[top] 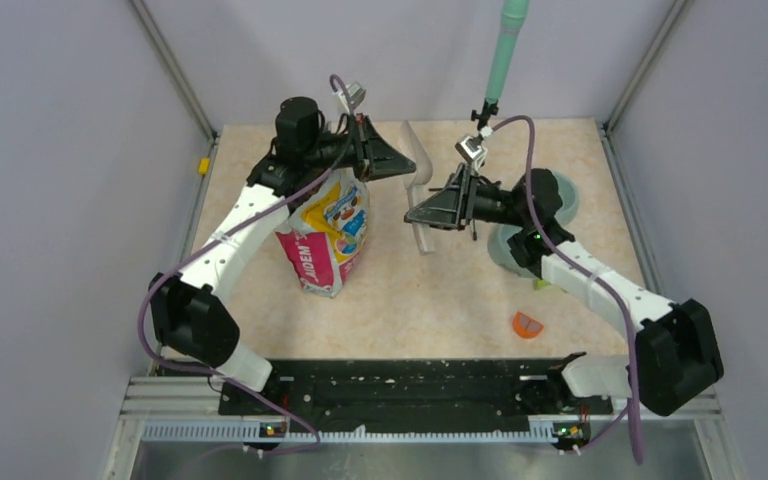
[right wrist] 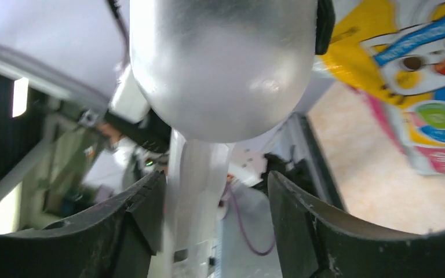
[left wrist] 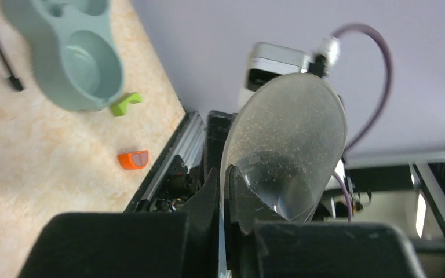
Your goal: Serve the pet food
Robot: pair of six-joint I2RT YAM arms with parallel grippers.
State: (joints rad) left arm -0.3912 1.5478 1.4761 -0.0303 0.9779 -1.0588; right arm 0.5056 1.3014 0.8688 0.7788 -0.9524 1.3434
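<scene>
A clear plastic scoop (top: 420, 160) hangs above the table between my two grippers. My left gripper (top: 398, 164) is shut on its rim; in the left wrist view the fingers (left wrist: 211, 188) pinch the thin wall of the dusty scoop (left wrist: 290, 133). My right gripper (top: 417, 214) is open around the scoop's handle (right wrist: 194, 185), with the handle close to the left finger (right wrist: 145, 202). The yellow-white-pink cat bag (top: 327, 232) stands just left of the scoop and also shows in the right wrist view (right wrist: 429, 87). No kibble is in view.
A teal double pet bowl (top: 550, 205) sits at the right under my right arm and also shows in the left wrist view (left wrist: 75, 52). A small green piece (top: 540, 283) and an orange piece (top: 527, 325) lie near it. A teal pole (top: 503, 55) stands at the back.
</scene>
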